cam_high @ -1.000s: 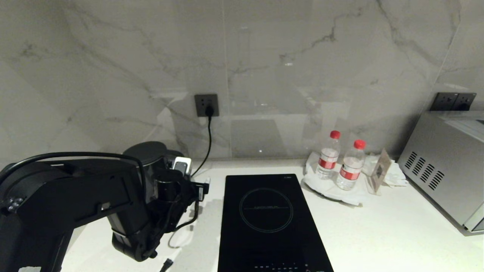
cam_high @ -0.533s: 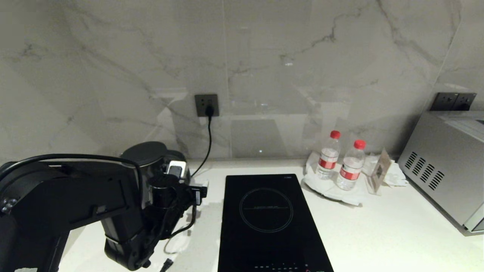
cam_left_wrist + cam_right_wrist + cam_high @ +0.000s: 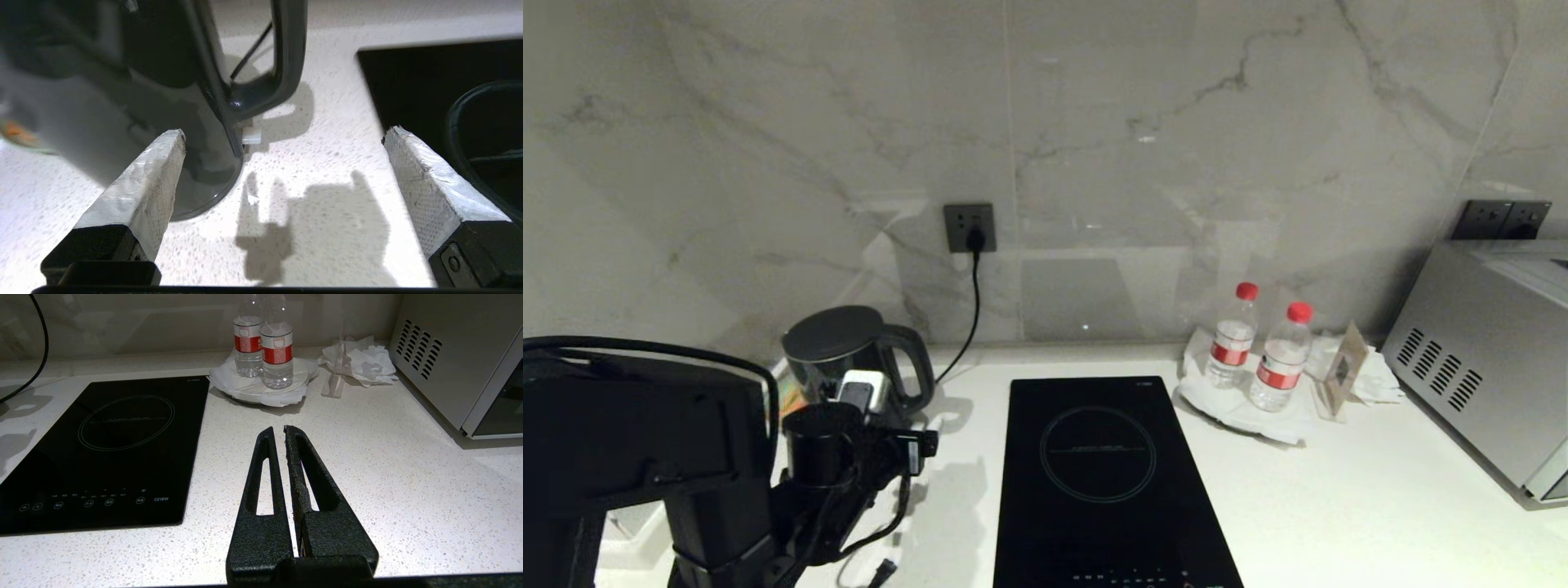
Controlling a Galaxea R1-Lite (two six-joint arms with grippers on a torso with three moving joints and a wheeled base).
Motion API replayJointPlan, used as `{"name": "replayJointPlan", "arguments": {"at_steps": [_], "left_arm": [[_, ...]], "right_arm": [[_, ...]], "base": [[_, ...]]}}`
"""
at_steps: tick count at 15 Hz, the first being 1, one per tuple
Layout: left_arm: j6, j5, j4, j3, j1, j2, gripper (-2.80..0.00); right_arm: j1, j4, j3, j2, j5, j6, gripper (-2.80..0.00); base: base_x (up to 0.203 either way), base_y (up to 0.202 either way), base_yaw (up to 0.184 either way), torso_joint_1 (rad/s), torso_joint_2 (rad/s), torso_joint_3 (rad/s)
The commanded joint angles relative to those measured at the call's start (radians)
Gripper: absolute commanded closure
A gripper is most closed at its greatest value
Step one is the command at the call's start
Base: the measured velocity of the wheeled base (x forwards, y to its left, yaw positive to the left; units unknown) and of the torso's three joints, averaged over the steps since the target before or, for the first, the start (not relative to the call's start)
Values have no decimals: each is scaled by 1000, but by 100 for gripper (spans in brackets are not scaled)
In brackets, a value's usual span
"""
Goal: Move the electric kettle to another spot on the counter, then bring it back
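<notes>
The bench is white speckled stone, running along a marbled wall. The black induction hob lies flat in its middle, and a silver oven is cut off by the head view's right edge. The electric kettle stands upright at the back left of the bench, near the wall, its loop handle turned toward the hob; its lower body is hidden behind the left arm, and whether it sits on a base cannot be made out. A black cord drops from the wall socket toward the kettle.

The left claw hangs in front of the kettle and apart from it, its padded fingers spread wide with nothing between them but bare bench and the claw's own shadow. In the left wrist view the kettle's foot sits just beyond one finger — touching or not is hard to tell — and the kettle's top is cut off.

The right claw hovers over open bench beside the hob, fingers pressed together, empty. Two red-capped water bottles stand on a white plate behind it.
</notes>
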Motion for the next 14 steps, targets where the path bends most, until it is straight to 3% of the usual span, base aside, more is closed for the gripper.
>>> {"name": "replayJointPlan", "arguments": {"at_steps": [1,6,9,12,14], "left_arm": [[-25,1,-9,58,-9,-171,-280],[-47,2,-7,199,-40,-488,-280],[-49,3,96,240,-49,-735,-280],[-51,5,412,203,-65,-1086,-280],[-51,5,755,134,-60,-1341,-280]], "right_arm": [[0,0,0,0,0,0,0],[0,0,0,0,0,0,0],[0,0,0,0,0,-1,0],[0,0,0,0,0,-1,0],[0,0,0,0,0,-1,0]], "base": [[0,0,0,0,0,0],[0,0,0,0,0,0],[0,0,0,0,0,0],[0,0,0,0,0,0],[0,0,0,0,0,0]]}}
